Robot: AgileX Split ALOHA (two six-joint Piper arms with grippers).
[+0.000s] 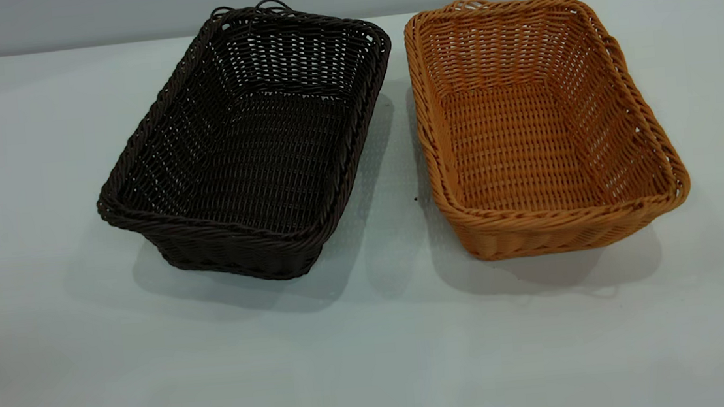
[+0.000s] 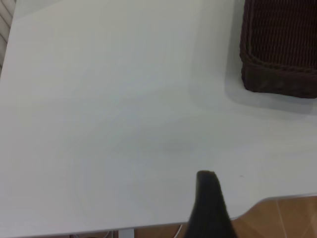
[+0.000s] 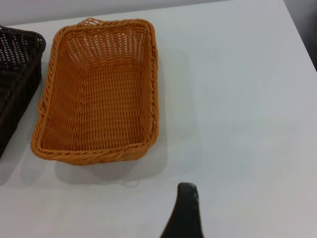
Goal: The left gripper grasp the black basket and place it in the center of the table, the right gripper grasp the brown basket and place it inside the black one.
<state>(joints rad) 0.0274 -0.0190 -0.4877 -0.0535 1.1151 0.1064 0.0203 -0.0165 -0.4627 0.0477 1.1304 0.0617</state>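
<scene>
One black basket (image 1: 246,148), one brown basket (image 1: 542,128)

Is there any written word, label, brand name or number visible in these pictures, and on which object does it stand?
None: no text shows in any view.
The dark brown-black woven basket has no label.
The orange-brown woven basket has none.
The plain white-grey tabletop bears no marking.

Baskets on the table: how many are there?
2. The black basket stands at the exterior view's left, the brown basket beside it at the right, apart. Both are empty.
</scene>
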